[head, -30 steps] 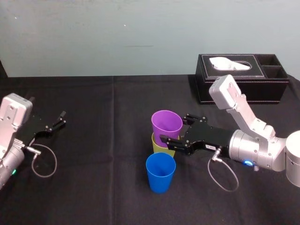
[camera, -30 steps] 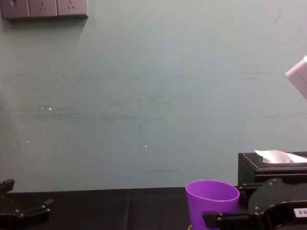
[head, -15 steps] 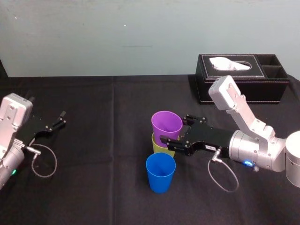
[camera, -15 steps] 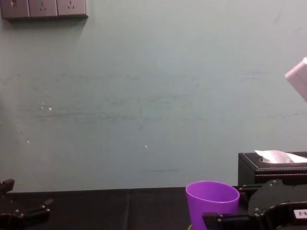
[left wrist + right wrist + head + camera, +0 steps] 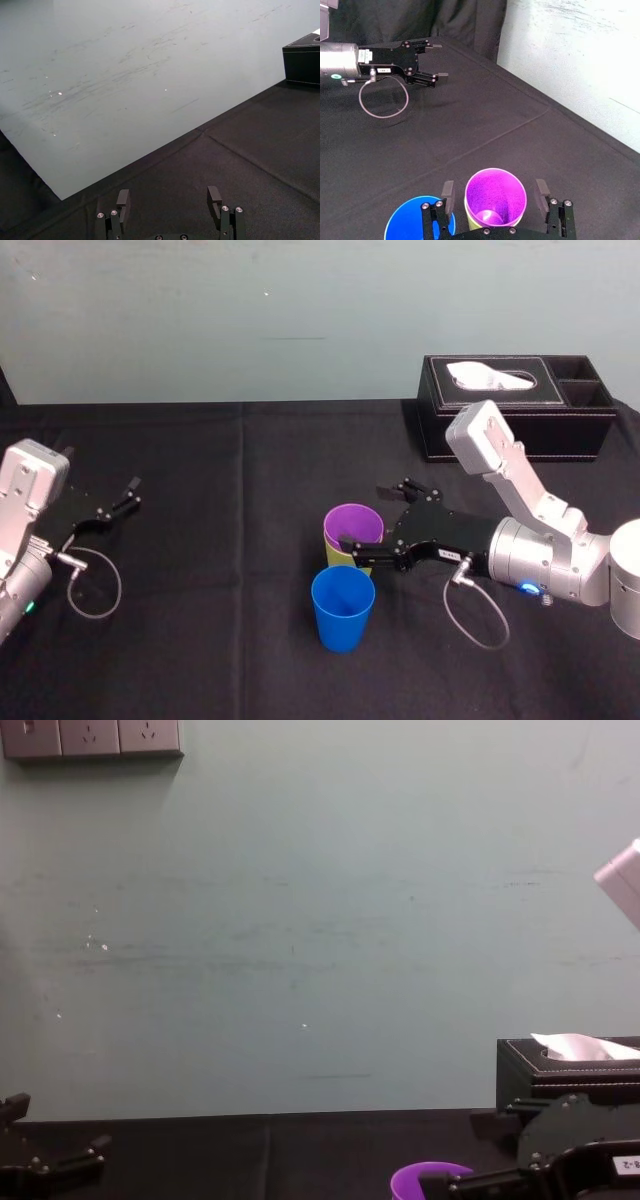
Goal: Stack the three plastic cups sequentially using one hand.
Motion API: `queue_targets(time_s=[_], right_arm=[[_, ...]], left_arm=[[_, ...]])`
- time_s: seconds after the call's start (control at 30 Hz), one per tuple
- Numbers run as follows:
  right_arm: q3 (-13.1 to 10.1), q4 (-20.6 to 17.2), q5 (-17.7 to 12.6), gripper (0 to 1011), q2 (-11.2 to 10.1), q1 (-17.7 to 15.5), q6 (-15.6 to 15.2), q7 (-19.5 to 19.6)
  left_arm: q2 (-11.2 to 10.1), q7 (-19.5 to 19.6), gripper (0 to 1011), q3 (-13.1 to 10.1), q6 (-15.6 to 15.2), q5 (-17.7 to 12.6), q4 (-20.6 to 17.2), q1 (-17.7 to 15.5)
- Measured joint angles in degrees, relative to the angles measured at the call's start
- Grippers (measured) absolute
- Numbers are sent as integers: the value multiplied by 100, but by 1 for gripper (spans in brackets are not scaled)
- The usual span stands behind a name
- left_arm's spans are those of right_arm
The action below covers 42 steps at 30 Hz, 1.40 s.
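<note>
With purple cup (image 5: pixel 354 525) nested in yellow-green cup (image 5: pixel 334 554), my right end effector (image 5: pixel 364 516) straddles it, open; left end effector (image 5: pixel 128 493) idles open. Next: grasp blue cup (image 5: pixel 342 610).

Soft, even light fills my workspace. Behind the tissue box (image 5: pixel 520 435) the wall (image 5: pixel 300 320) is evenly bright; before it the black cloth (image 5: pixel 220 570) swallows nearly every shadow.
</note>
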<state>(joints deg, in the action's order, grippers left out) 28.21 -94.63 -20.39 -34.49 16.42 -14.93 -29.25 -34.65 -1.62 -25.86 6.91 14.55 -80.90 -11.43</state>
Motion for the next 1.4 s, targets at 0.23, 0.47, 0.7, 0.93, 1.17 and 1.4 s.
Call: queue_targets(time_s=[0.23, 0.47, 0.7, 0.93, 1.17, 1.4], right_arm=[[0, -4, -4, 1004, 0, 0, 0, 0], [0, -4, -5, 1004, 0, 0, 0, 0], [-105, -111, -67, 1004, -42, -68, 11, 27], [-503, -583, -288, 1004, -341, -423, 99, 112], [-880, -927, -583, 1004, -701, -914, 221, 108], [-1131, -1090, -819, 1004, -1022, -1446, 407, 40]], left_arm=[[0, 0, 1010, 0, 0, 0, 0, 0], [0, 0, 1010, 0, 0, 0, 0, 1], [0, 0, 1010, 0, 0, 0, 0, 0], [0, 0, 1010, 0, 0, 0, 0, 0], [0, 0, 1010, 0, 0, 0, 0, 0], [0, 0, 1010, 0, 0, 0, 0, 0]])
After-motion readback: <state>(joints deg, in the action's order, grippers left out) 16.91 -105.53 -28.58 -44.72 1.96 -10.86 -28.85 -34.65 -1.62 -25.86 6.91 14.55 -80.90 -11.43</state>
